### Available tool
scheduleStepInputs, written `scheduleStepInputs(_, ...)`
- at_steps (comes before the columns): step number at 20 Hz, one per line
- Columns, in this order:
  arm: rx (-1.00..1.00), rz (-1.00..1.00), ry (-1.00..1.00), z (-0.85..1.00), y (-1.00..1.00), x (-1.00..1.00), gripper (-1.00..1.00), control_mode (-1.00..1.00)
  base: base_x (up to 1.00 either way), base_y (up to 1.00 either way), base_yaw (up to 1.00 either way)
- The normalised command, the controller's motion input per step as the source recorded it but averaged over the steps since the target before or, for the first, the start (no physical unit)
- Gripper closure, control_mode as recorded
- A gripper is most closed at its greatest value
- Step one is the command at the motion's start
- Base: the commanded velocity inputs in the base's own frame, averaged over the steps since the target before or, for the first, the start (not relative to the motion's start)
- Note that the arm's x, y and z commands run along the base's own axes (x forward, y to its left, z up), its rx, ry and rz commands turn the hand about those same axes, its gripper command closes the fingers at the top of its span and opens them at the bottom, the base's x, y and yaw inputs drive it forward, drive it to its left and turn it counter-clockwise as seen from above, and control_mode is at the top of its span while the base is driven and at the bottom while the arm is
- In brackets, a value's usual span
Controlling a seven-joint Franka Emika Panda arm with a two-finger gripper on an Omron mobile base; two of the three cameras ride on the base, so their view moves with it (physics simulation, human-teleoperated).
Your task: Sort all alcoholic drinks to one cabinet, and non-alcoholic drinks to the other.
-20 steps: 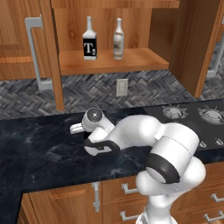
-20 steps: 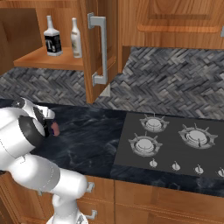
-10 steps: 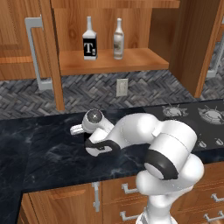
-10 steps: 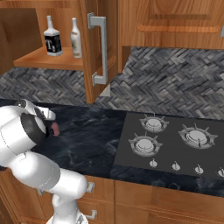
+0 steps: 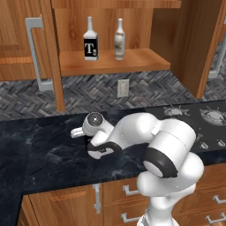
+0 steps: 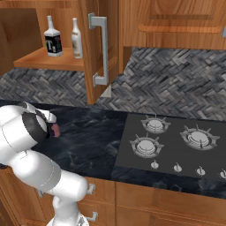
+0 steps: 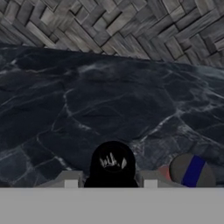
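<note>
1. We count two tall bottles standing upright on the open cabinet shelf (image 5: 137, 62) above the counter (image 5: 44, 154): one square clear bottle (image 5: 90, 42) with a white cap and a black label marked "T", and one slim cream bottle (image 5: 119, 39) just beside it, apart from it
2. We count two small bottles down on the dark counter: in the hand view, one black bottle (image 7: 112, 162) seen from above, and one pink bottle (image 7: 191, 171) with a grey and blue cap near it, to its right in that view
3. The one gripper (image 7: 110, 183) is low over the counter with the black bottle between its two fingertips (image 7: 70, 180); the tips sit close at either side of the bottle, but we cannot tell whether they press on it or a gap remains
4. In the right base view the pink bottle (image 6: 55, 130) peeks out beside the folded arm
5. We see one hob (image 6: 130, 137) set into the counter, with three burners and four knobs in view
6. One wall socket (image 5: 123, 88) sits on the tiled wall under the shelf
</note>
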Motion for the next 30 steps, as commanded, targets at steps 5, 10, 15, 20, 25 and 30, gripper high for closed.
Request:
scheduleStepInputs(5, 0.0, 0.01, 0.0, -0.08, 0.0, 0.0, 1.0, -1.0, 0.0, 0.0, 0.0)
scheduleStepInputs(10, 0.0, 0.01, 0.0, -0.03, 0.04, 0.0, 1.0, -1.0, 0.0, 0.0, 0.0)
scheduleStepInputs(15, 0.0, 0.0, 0.0, -0.01, 0.0, 0.0, 1.0, -1.0, 0.0, 0.0, 0.0)
scheduleStepInputs(20, 0.0, 0.0, -0.01, 0.02, 0.0, -0.02, 1.0, -1.0, 0.0, 0.0, 0.0)
scheduleStepInputs(25, 0.0, -0.01, -0.02, 0.25, 0.02, -0.06, 1.0, -1.0, 0.0, 0.0, 0.0)
scheduleStepInputs(30, 0.0, -0.05, 0.0, 0.39, 0.05, -0.11, 1.0, -1.0, 0.0, 0.0, 0.0)
